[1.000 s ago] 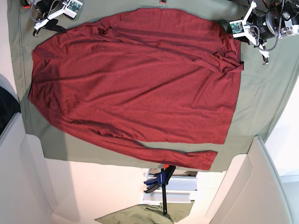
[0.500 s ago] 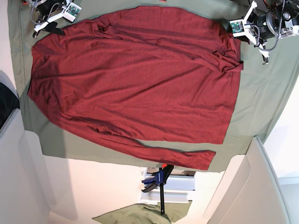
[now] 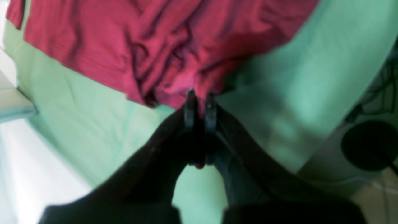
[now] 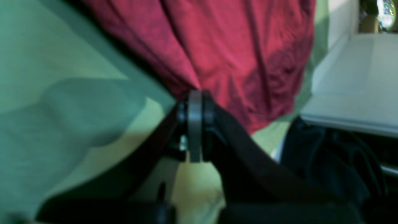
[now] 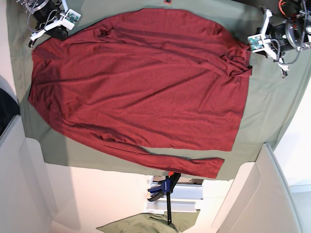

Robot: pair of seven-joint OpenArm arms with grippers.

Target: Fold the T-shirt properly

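Observation:
The maroon T-shirt (image 5: 146,82) lies spread flat on the olive-green cloth sheet (image 5: 272,97), with one long sleeve (image 5: 165,159) along its near edge. My left gripper (image 5: 251,48) is at the shirt's right corner. In the left wrist view it (image 3: 199,99) is shut on a bunched fold of the shirt (image 3: 155,40). My right gripper (image 5: 64,35) is at the shirt's top left corner. In the right wrist view it (image 4: 195,98) is shut on the shirt's edge (image 4: 242,46), and the fabric pulls up to it in taut folds.
The green sheet shows around both grippers (image 3: 279,77) (image 4: 62,62). A blue clamp (image 5: 163,187) is fixed at the table's near edge. A bundle of olive cloth (image 5: 146,225) lies beyond it. White panels (image 5: 272,194) stand at both sides.
The left arm has moved to the right and the right arm down and slightly to the left, each holding a shirt corner. The shirt's top edge is stretched wider.

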